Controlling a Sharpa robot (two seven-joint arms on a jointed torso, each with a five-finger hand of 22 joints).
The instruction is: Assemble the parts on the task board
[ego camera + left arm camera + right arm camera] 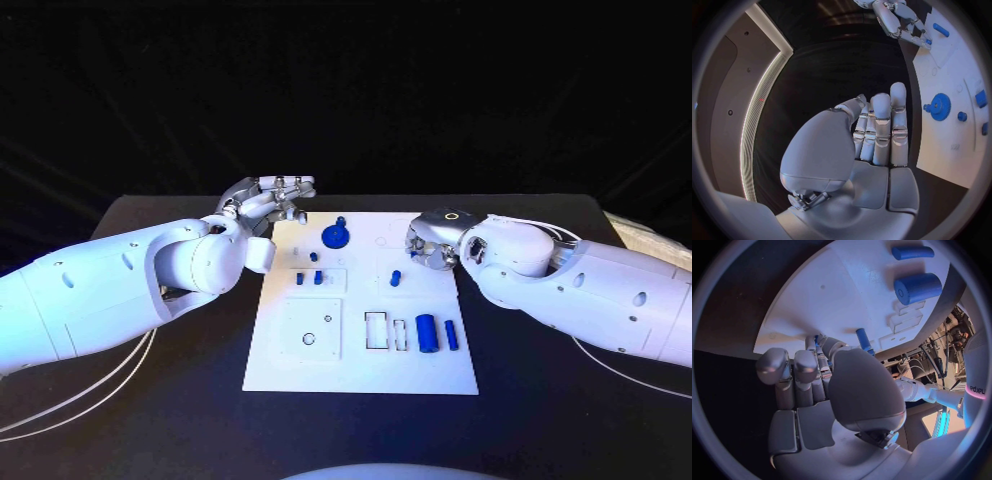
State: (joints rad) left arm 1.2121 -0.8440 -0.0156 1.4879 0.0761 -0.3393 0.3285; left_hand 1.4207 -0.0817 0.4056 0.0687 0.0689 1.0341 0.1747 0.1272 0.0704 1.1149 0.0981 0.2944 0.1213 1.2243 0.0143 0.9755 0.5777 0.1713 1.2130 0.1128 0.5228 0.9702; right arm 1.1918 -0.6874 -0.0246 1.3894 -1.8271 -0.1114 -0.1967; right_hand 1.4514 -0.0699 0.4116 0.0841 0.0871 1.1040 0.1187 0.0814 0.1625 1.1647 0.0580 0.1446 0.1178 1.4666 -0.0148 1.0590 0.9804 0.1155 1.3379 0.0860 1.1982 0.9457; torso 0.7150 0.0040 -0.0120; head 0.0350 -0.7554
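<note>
The white task board (pixel 361 362) lies in the middle of the black table. On it are a blue gear (pixel 335 236) (pixel 940 106), small blue pegs (pixel 310 278), a single upright peg (pixel 395 278) (pixel 862 338), a thick blue cylinder (pixel 427 330) (pixel 918 287) and a thinner one (pixel 450 335) (pixel 912 252). My left hand (pixel 274 200) (pixel 879 130) hovers off the board's far left corner, fingers straight, holding nothing. My right hand (pixel 430 246) (pixel 817 370) is curled over the board's far right part, near the single peg; a sliver of a small blue part (pixel 816 340) shows between thumb and fingers.
Two empty rectangular slots (pixel 384 332) sit beside the cylinders, and a square inset with a hole (pixel 310 335) lies at the board's near left. Bare black table (pixel 159 400) surrounds the board. Thin white cables (pixel 87 395) trail beside my arms.
</note>
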